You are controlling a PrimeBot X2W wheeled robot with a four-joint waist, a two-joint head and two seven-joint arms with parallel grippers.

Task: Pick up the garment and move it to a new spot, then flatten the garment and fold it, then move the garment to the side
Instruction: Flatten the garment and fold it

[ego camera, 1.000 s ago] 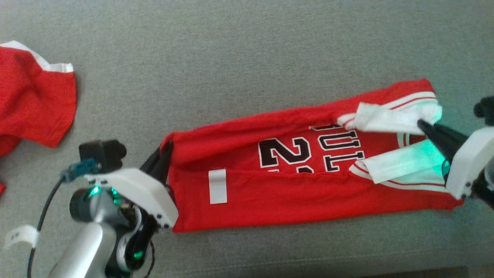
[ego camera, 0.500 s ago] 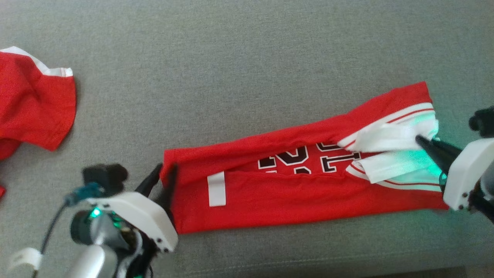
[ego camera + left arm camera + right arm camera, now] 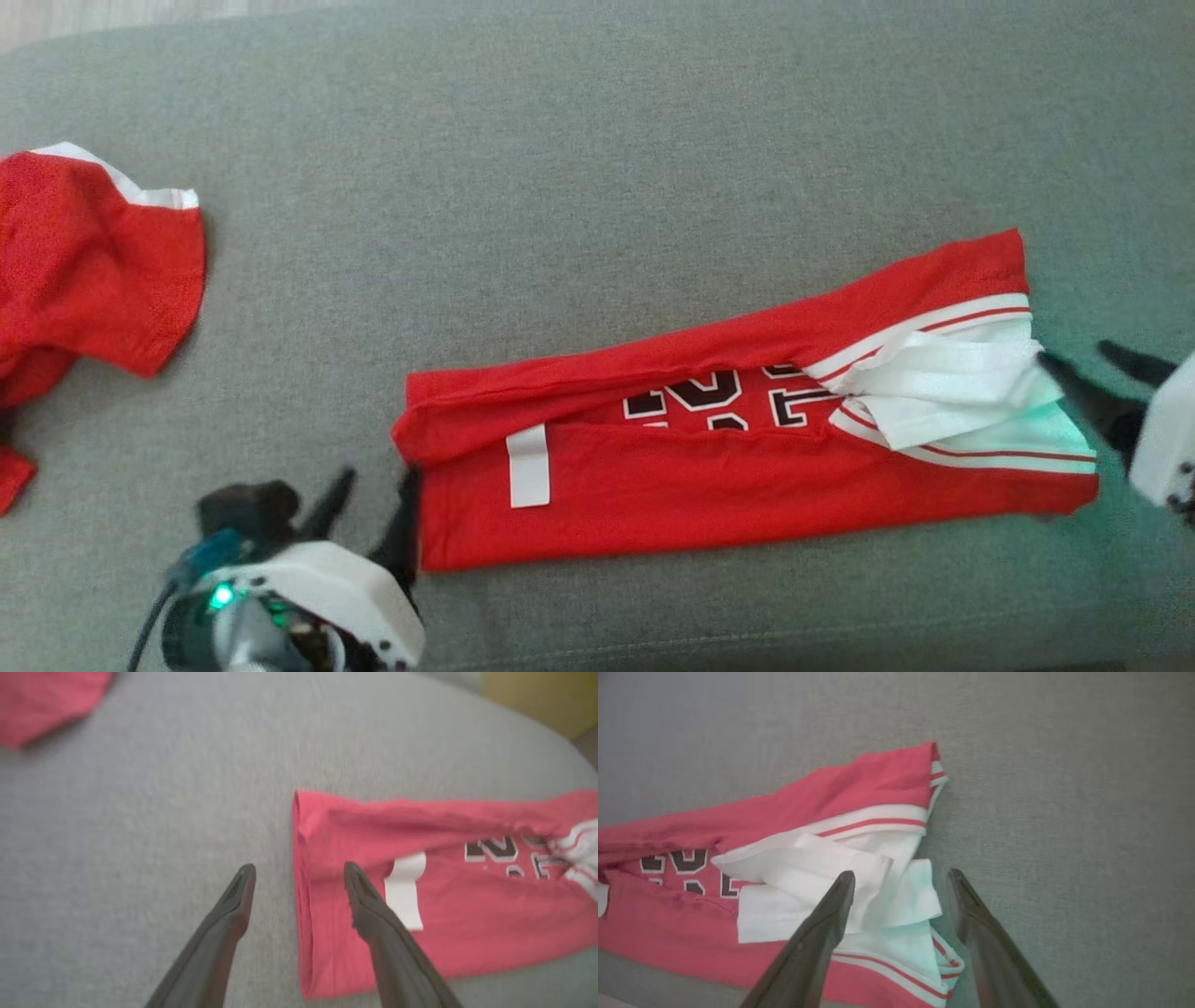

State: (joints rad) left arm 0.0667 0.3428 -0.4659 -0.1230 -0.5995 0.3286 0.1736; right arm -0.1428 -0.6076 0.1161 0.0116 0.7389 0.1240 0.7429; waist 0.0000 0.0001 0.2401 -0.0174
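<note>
red basketball jersey (image 3: 747,467), folded into a long strip, lies on a grey upholstered surface (image 3: 597,140).
head view: its long axis runs left to right, hem end just beside the left tool (image 3: 378,481), shoulder end just beside the right tool (image 3: 1075,359).
left wrist view: fingers spread wide, empty, straddling the hem edge.
right wrist view: fingers spread wide, empty, above the white-trimmed end.

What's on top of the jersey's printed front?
Two red flaps of the jersey folded inward, plus white sleeves. Only a strip of black lettering shows; the rest is covered.
</note>
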